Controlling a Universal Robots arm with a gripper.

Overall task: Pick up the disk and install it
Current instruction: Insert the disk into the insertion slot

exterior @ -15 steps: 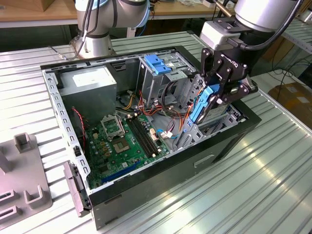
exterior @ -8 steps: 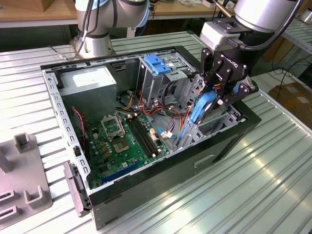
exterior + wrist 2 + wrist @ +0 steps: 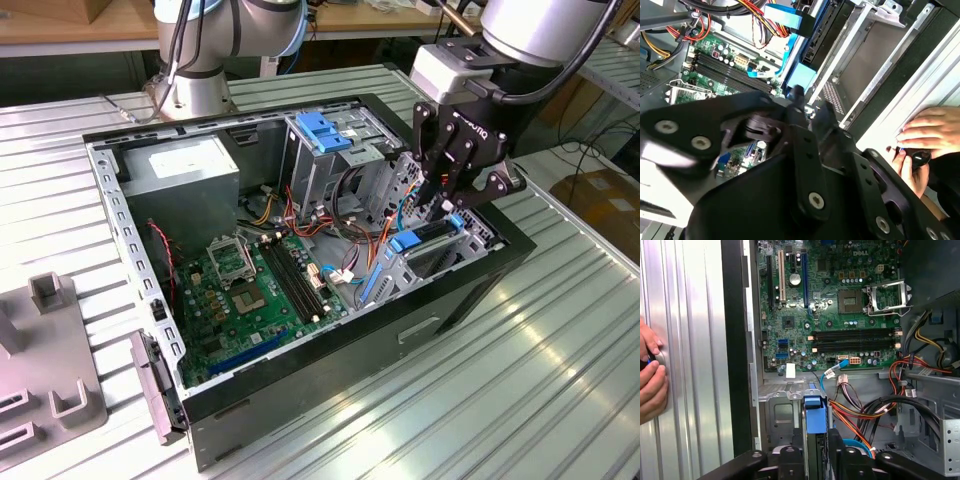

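Disk point(image 3: 816, 445) stands on edge, partly down in the bay point(image 3: 782, 412) at the front corner of the case point(image 3: 300, 390), its blue tab point(image 3: 815, 412) toward the motherboard point(image 3: 840, 305). The jaws of the gripper point(image 3: 447, 205) are closed on its top edge. Doing this well, I judge, means holding it square to the bay walls and pressing straight down, clear of the cables point(image 3: 865, 412) (a person's hand point(image 3: 651, 382) is just outside the case).

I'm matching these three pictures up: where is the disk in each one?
Exterior view: the disk stands on edge inside the case, at the exterior view's right end.
First wrist view: the disk, blue tab showing, beside the orange cables.
Second wrist view: its blue tab, next to the motherboard.
Shared landmark: the black memory slots.
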